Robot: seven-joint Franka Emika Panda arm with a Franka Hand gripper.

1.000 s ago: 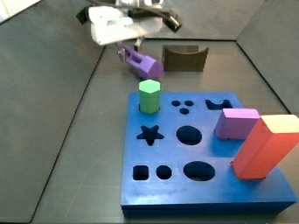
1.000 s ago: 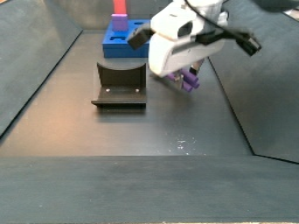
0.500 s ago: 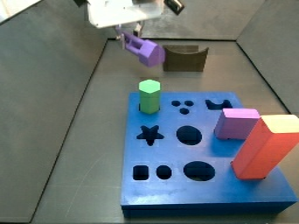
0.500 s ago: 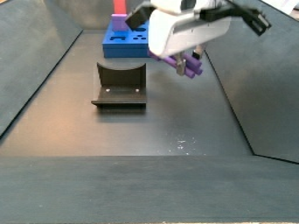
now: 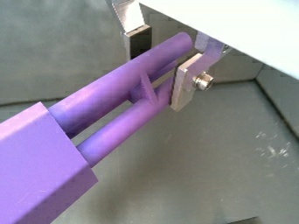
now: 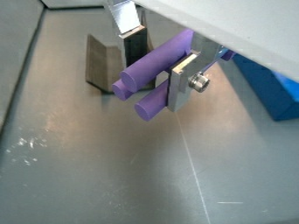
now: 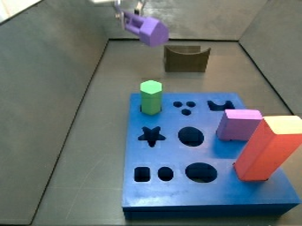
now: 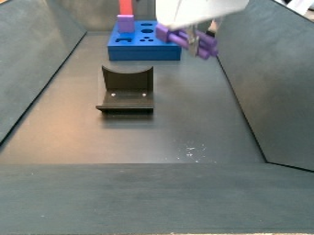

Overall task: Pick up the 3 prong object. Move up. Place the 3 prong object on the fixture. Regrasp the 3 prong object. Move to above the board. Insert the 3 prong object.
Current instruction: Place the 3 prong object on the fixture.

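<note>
claw [image 6: 158, 66] raised | clamped on 3 prong object [image 6: 158, 72] | prongs between fingers [image 6: 184, 80]

Purple 3 prong object [image 6: 156, 73] (raised, between fingers [image 6: 184, 85])

green hexagonal peg [image 7: 151, 96] upright in a hole, pink-purple cube [image 7: 241, 124], tall red-orange block [image 7: 267, 147] beside it, dark floor [image 8: 147, 147]
</note>
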